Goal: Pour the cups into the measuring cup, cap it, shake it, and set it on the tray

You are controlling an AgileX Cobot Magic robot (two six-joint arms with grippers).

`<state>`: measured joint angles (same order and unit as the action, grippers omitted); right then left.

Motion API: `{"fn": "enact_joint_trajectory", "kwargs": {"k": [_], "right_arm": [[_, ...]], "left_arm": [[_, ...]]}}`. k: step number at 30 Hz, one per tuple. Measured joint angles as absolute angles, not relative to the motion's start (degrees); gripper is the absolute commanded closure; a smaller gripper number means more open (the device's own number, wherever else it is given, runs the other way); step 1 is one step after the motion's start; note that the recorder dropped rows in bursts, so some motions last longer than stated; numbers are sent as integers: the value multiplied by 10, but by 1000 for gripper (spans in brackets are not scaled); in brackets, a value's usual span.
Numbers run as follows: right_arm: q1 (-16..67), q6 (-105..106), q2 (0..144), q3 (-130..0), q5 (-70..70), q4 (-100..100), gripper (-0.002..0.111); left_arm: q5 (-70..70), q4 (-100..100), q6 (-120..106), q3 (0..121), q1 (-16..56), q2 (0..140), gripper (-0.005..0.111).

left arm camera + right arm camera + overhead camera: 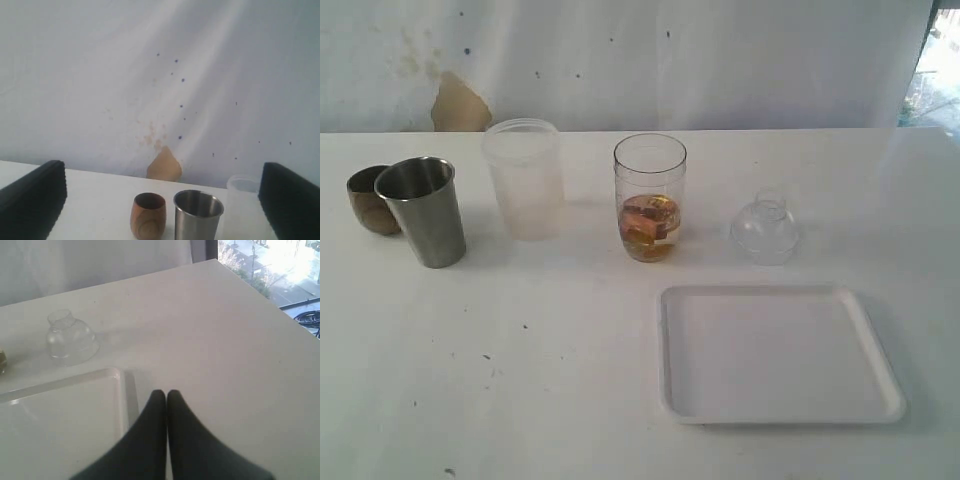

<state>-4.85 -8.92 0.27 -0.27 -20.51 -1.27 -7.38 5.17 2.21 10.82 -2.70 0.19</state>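
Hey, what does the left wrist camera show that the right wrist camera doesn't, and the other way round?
Left wrist only: the wooden cup, the steel tumbler, a bit of the frosted cup and the left gripper, open. Right wrist only: the dome lid, the tray, a window and the right gripper, shut. Both: the white table and a pale backdrop.

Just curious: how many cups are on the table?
4, in a row: wooden cup far left, steel tumbler beside it, frosted cup next, clear measuring cup in the middle.
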Motion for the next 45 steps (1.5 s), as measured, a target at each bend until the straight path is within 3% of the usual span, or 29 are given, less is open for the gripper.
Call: {"fn": "enact_joint_trajectory", "kwargs": {"k": [3,6,7,8,9,12,21,29,45], "right_arm": [[-48,-89,3,-3,-205,-13,108],[-48,-89,3,-3,-205,-13,108],[-48,-89,3,-3,-205,-13,108],[-48,-89,3,-3,-205,-13,108],[-48,-89,3,-3,-205,-13,108],[-48,-89,3,-3,-205,-13,108],[-48,-89,3,-3,-205,-13,108],[-48,-89,3,-3,-205,-13,108],[-48,-89,3,-3,-205,-13,108]], "left_arm": [[-47,36,29,83,-27,2,10],[-35,17,31,62,-27,2,35],[-34,11,31,57,-27,2,44],[-29,8,32,51,-27,2,64],[-18,6,30,38,-27,2,76],[4,0,11,21,-27,2,106],[8,-3,-23,3,-27,2,107],[-111,-3,-23,3,-27,2,107],[-142,-7,8,3,-39,2,107]]}}
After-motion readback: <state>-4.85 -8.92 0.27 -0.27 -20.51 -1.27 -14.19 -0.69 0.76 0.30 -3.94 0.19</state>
